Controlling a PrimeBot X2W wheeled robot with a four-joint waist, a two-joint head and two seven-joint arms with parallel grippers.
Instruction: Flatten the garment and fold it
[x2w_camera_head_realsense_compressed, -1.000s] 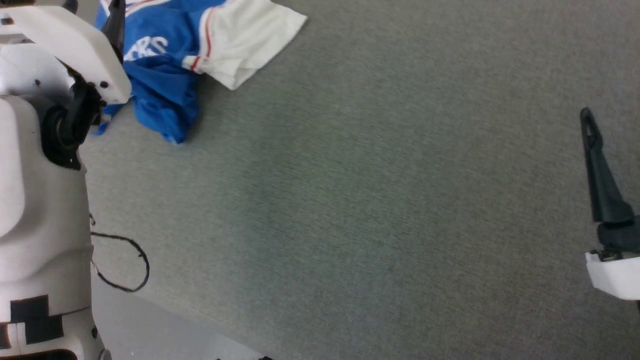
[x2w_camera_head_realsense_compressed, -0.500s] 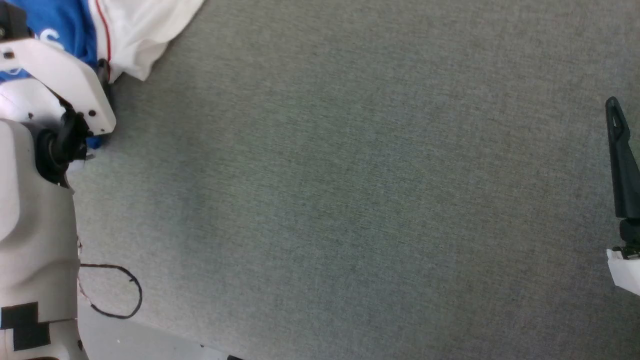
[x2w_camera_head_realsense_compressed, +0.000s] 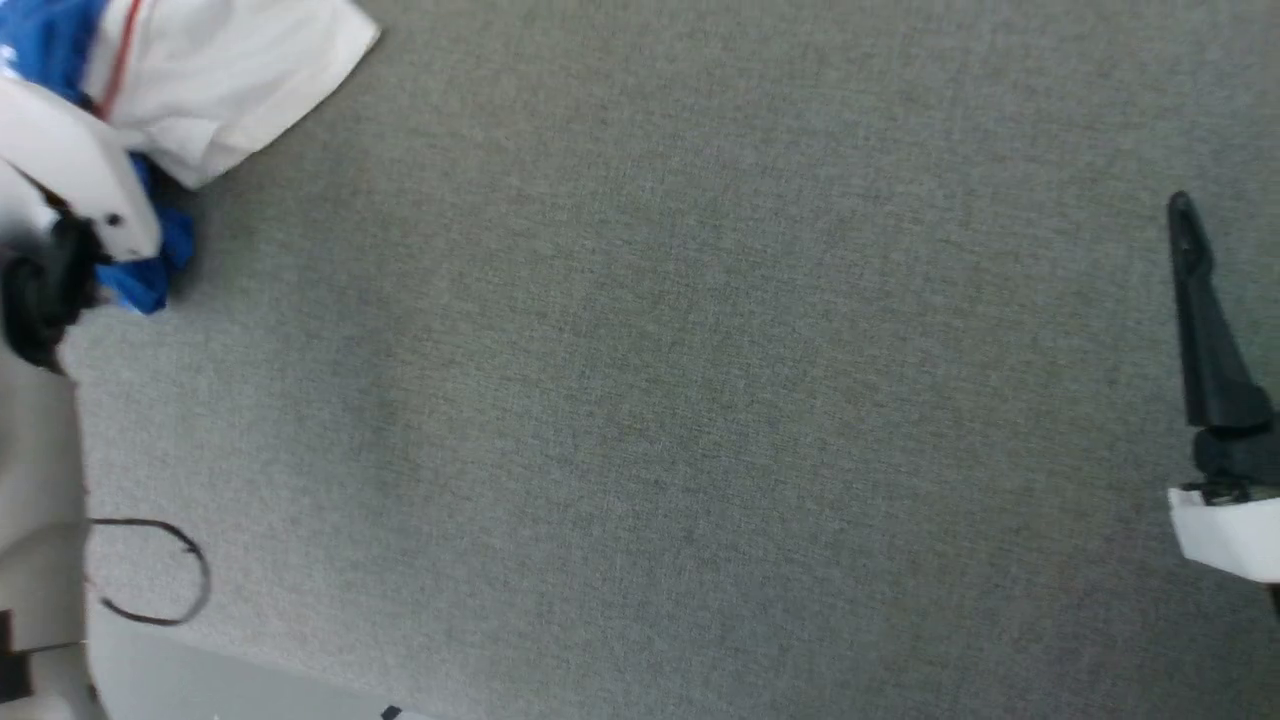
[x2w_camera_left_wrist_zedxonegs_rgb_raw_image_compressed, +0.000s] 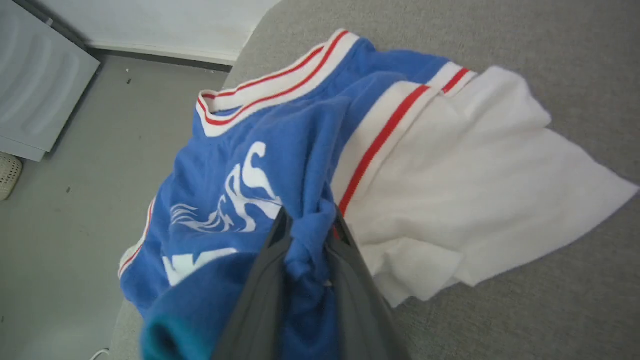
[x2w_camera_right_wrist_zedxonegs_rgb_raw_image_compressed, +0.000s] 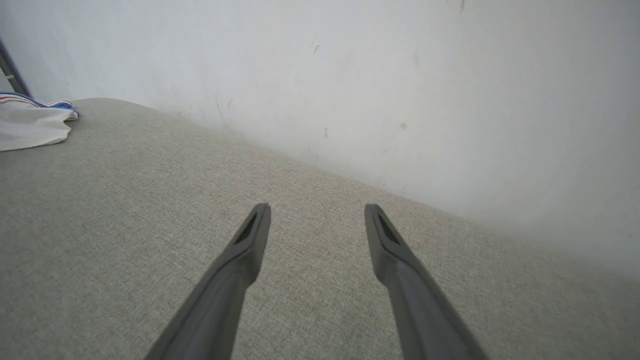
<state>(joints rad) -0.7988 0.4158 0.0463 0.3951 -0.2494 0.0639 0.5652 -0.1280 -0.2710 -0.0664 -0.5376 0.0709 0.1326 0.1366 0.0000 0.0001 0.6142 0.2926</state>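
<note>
Left gripper (x2w_camera_left_wrist_zedxonegs_rgb_raw_image_compressed: 307, 220) first: my wrist camera shows its two fingers closed tight on a bunched fold of the blue shirt (x2w_camera_left_wrist_zedxonegs_rgb_raw_image_compressed: 250, 165), with the cloth pinched between the tips and spilling down over them. Around that pinch the shirt is crumpled rather than flat. White lettering runs across the blue just beyond the fingers, and a red-and-white striped collar band curves along the far side. A white sleeve (x2w_camera_left_wrist_zedxonegs_rgb_raw_image_compressed: 475, 185) with a red stripe spreads out to the right of that view on the grey cloth surface (x2w_camera_head_realsense_compressed: 700, 400). Part of the blue body reaches past the surface's edge, over the bare floor (x2w_camera_left_wrist_zedxonegs_rgb_raw_image_compressed: 65, 210). From the head camera I see the shirt bunched at the upper left corner, half hidden by my pale left forearm (x2w_camera_head_realsense_compressed: 70, 170), with a black cable loop (x2w_camera_head_realsense_compressed: 185, 580) lower down at the left edge. Well apart from the shirt, at the far right, the right gripper (x2w_camera_right_wrist_zedxonegs_rgb_raw_image_compressed: 317, 212) has its fingers spread wide with nothing between them, over bare grey surface and pointing toward a white wall (x2w_camera_right_wrist_zedxonegs_rgb_raw_image_compressed: 400, 75).
</note>
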